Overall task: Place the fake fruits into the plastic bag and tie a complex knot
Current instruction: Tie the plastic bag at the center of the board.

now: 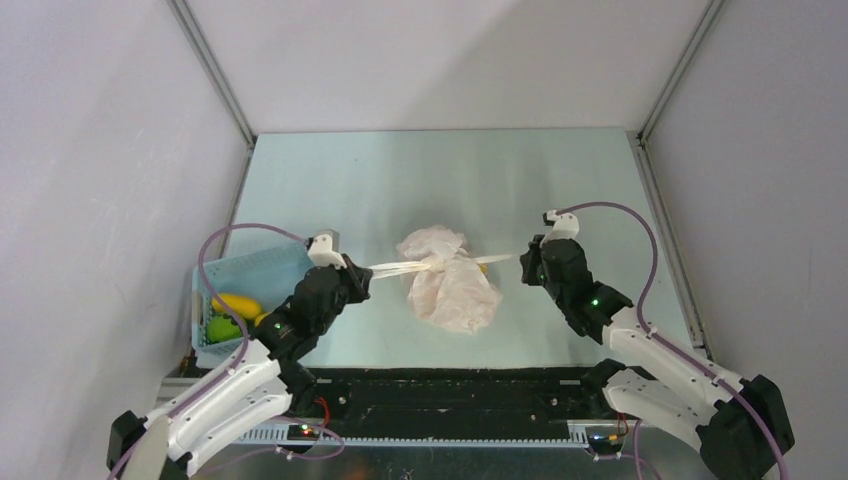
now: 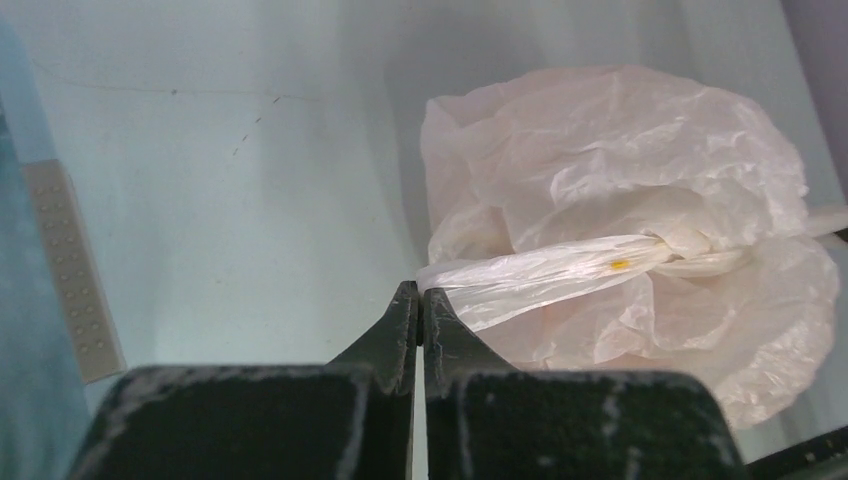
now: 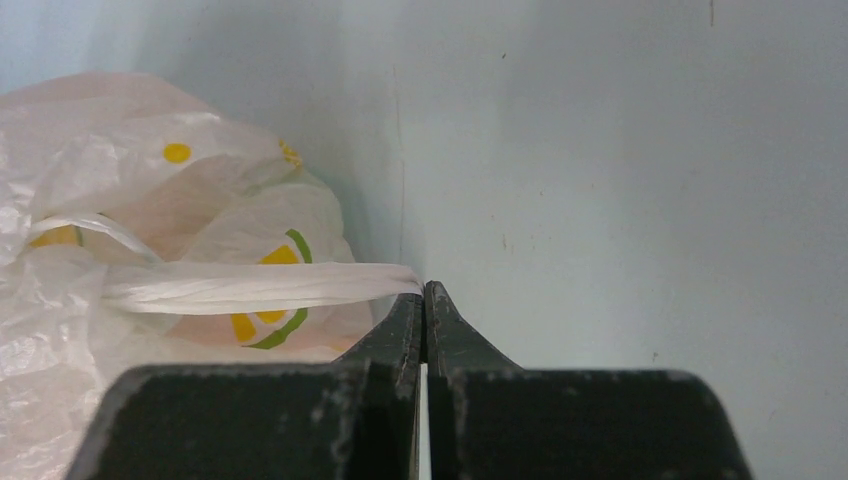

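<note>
Now you have both strip handles pinched: your left gripper (image 2: 420,295) is closed tight on the tip of the left tail (image 2: 540,275), and your right gripper (image 3: 425,290) is clamped the same way on the end of the right tail (image 3: 250,288), each strip caught right at the fingertips. The plastic bag (image 1: 452,290) sits bunched on the table (image 1: 400,170) between the two arms, and the tails run out from the knot (image 2: 690,245) at its neck in a nearly straight, taut line. Whatever fruit is inside is hidden by the crinkled plastic, so you cannot check the load from here. A yellow fruit (image 1: 237,304) and a green fruit (image 1: 222,328) lie in the light blue basket (image 1: 255,268) beside your left arm, well apart from the bag. The step in hand looks like cinching the crossing down. Draw the two grippers apart evenly and low, along the line of the tails, so the knot seats at the neck rather than dragging the bag to one side. Go gently: the grip is only on the very ends, and film this thin will probably slip or stretch under a jerk. A complex knot likely wants another pass, so leave enough tail free for it.
</note>
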Available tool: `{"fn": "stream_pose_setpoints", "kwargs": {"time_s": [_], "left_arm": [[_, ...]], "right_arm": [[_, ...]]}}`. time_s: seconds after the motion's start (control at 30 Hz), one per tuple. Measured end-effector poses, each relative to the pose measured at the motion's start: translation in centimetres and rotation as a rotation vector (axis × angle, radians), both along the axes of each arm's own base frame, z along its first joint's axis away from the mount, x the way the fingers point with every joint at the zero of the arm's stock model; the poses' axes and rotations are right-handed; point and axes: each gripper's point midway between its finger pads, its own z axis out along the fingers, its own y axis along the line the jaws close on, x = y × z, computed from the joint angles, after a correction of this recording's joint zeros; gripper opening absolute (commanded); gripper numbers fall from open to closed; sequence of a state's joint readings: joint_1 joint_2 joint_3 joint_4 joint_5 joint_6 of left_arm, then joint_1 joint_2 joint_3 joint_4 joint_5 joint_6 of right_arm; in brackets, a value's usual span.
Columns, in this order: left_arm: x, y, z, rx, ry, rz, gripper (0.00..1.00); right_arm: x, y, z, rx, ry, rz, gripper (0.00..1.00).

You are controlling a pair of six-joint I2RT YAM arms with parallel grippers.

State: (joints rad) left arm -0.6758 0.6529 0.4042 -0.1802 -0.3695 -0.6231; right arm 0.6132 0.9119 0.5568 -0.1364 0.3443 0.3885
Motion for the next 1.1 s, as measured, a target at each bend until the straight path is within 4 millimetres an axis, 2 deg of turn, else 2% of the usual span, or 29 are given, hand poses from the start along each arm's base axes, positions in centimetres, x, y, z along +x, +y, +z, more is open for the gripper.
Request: {"fn": "stream_pose_setpoints", "kwargs": {"time_s": [0.1, 0.13, 0.17, 0.2, 0.23, 0.27, 0.3, 0.33, 0.37, 0.43, 0.53, 0.63, 0.7, 0.8, 0.93, 1.1], "left_arm": [[0.1, -0.7, 0.8, -0.026, -0.026, -0.048, 0.02], [0.0, -1.0, 0.9, -0.026, -0.029, -0.067, 0.05], [-0.1, -1.3, 1.0, -0.018, -0.023, -0.095, 0.20], [-0.3, -1.6, 1.2, -0.009, -0.017, -0.126, 0.31], [-0.4, -2.0, 1.5, 0.006, -0.008, -0.161, 0.54], [-0.6, -2.4, 2.0, 0.018, 0.006, -0.196, 0.62], [-0.7, -2.7, 2.6, 0.033, 0.012, -0.228, 0.78], [-0.9, -3.2, 3.4, 0.042, 0.021, -0.264, 0.84], [-1.0, -3.4, 4.1, 0.053, 0.022, -0.293, 0.91], [-1.4, -3.8, 5.7, 0.080, 0.024, -0.345, 0.98], [-1.8, -4.0, 8.1, 0.141, -0.001, -0.422, 0.99], [-2.0, -4.1, 8.8, 0.233, -0.016, -0.502, 0.99], [-2.0, -4.2, 8.2, 0.300, -0.014, -0.547, 0.99], [-2.5, -4.7, 6.0, 0.420, 0.026, -0.646, 0.99], [-2.8, -5.4, 3.5, 0.522, 0.075, -0.734, 0.99], [-2.0, -5.4, 2.3, 0.579, 0.095, -0.731, 0.99]], "right_arm": [[0.3, -0.3, 0.2, 0.001, -0.009, 0.004, 0.00], [0.4, -0.4, 0.4, 0.003, -0.016, 0.003, 0.09], [0.4, -0.5, 0.6, 0.007, -0.023, 0.004, 0.16], [0.4, -0.6, 0.9, 0.012, -0.028, 0.002, 0.30], [0.3, -0.7, 1.1, 0.017, -0.033, 0.001, 0.37], [0.3, -0.9, 1.3, 0.021, -0.033, -0.003, 0.47], [0.2, -0.9, 1.5, 0.034, -0.030, -0.007, 0.54], [0.1, -1.0, 1.8, 0.047, -0.028, -0.012, 0.57], [0.0, -0.9, 2.0, 0.063, -0.025, -0.014, 0.66], [-0.4, -0.7, 2.7, 0.109, -0.020, -0.017, 0.72], [-1.2, -0.3, 3.9, 0.198, -0.015, -0.025, 0.76], [-1.7, 0.3, 4.8, 0.312, 0.006, -0.048, 0.80], [-1.8, 0.8, 5.0, 0.382, 0.033, -0.064, 0.81], [-1.9, 1.9, 4.6, 0.471, 0.094, -0.091, 0.81], [-1.5, 3.9, 2.7, 0.534, 0.192, -0.115, 0.81], [-0.6, 6.0, 0.8, 0.556, 0.247, -0.125, 0.79]]}}
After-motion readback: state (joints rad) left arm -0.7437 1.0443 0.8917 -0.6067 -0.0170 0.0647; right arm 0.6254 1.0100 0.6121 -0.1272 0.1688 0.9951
